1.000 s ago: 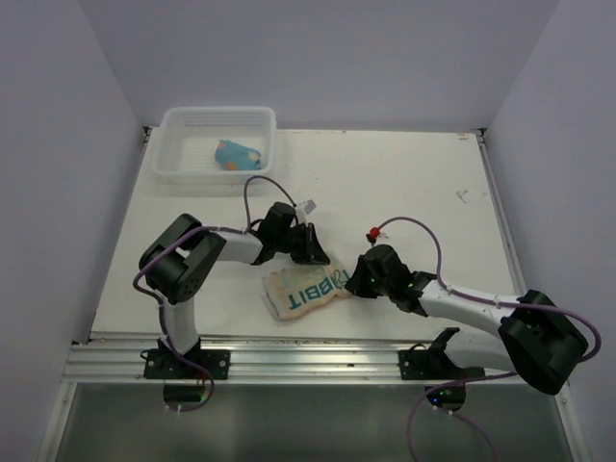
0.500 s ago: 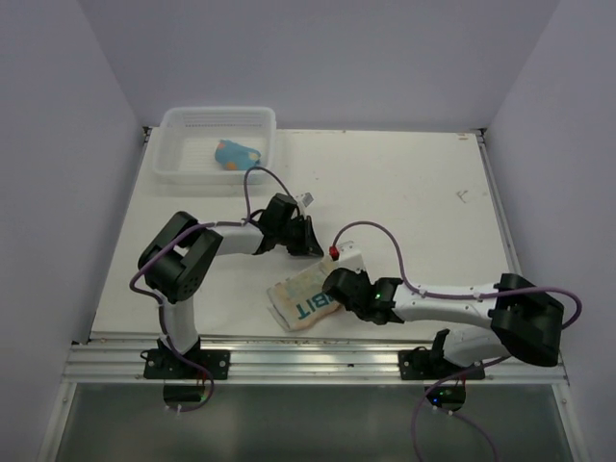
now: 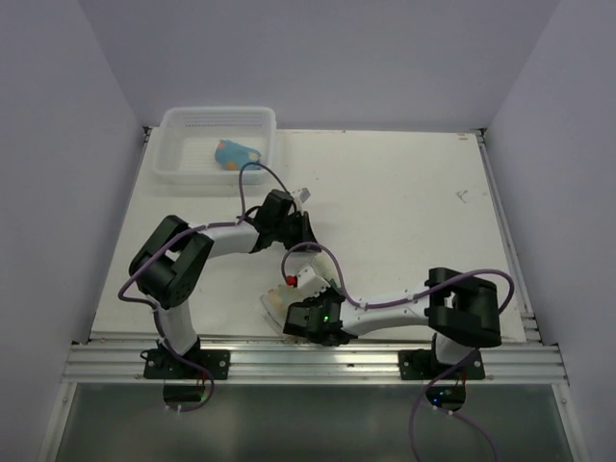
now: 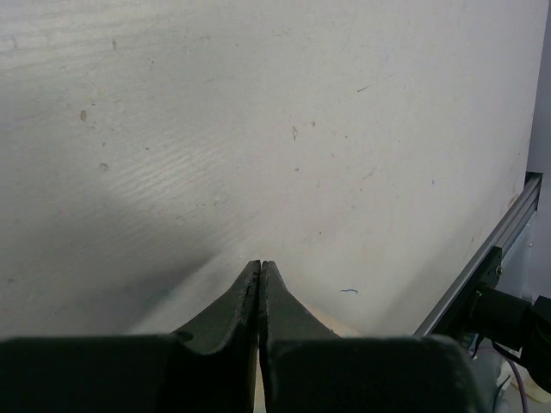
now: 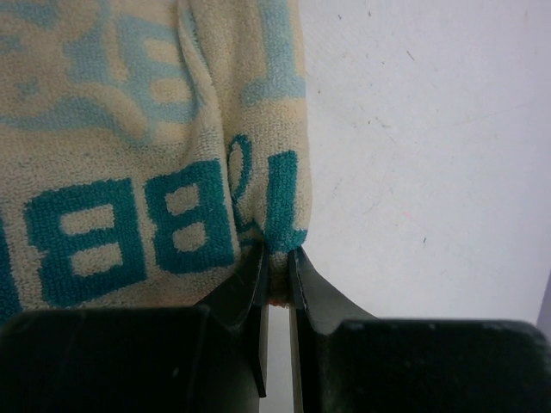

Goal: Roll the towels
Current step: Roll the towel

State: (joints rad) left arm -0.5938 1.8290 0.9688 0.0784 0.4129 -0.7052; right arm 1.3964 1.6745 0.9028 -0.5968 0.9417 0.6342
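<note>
Edge of cream RABBIT towel (image 5: 129,172), pinched by right hand (image 5: 275,256), was drawn toward lower left; rolling judged underway; left hand (image 4: 260,267) was pressed together, empty.

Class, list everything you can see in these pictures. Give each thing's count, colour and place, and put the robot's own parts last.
basket: one, white, slatted, far left corner of the table
blue towel: one, light blue, lying inside the basket
cream towel: one, cream with teal lettering, near the front edge of the table
table: one, white, under everything
left gripper: one, black, shut and empty, over bare table
right gripper: one, black, shut on the cream towel's edge
</note>
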